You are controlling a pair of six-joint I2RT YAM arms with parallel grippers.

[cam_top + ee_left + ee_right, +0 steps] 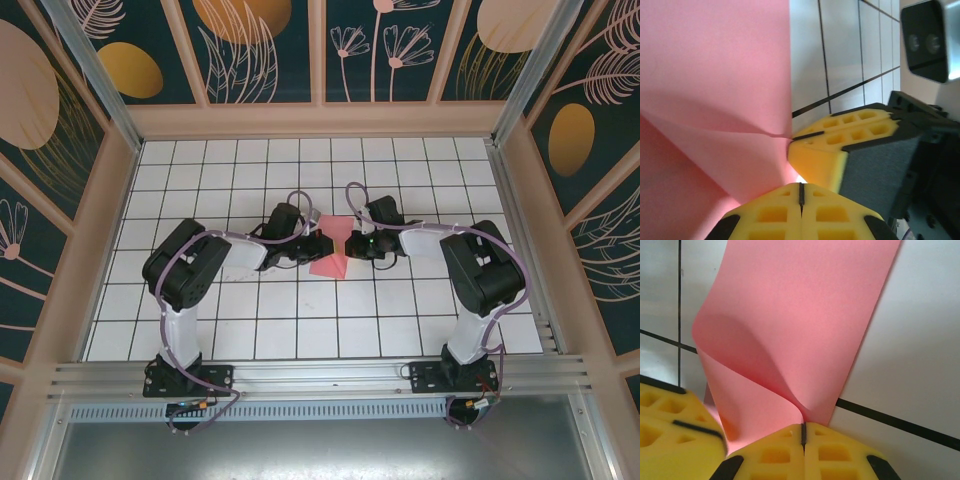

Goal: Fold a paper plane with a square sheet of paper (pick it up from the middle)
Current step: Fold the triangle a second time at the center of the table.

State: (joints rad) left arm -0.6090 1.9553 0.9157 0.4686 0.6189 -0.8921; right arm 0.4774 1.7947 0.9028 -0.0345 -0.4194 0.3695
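Note:
The square sheet of paper (330, 262) is salmon pink and partly folded, over the middle of the white tiled table. My left gripper (316, 243) comes at its middle from the left and my right gripper (352, 243) from the right, tips almost touching. In the right wrist view the paper (800, 315) curls up and runs into my shut right gripper (802, 426). In the left wrist view the paper (715, 75) creases toward the right gripper's fingers (840, 135), and its lower flap meets my shut left gripper (801, 186). A paper plane is out of view.
The tiled table (250, 330) is boxed in by patterned walls at the left (110, 230), back (320, 120) and right (530, 230). An aluminium rail (320, 375) carrying both arm bases runs along the near edge.

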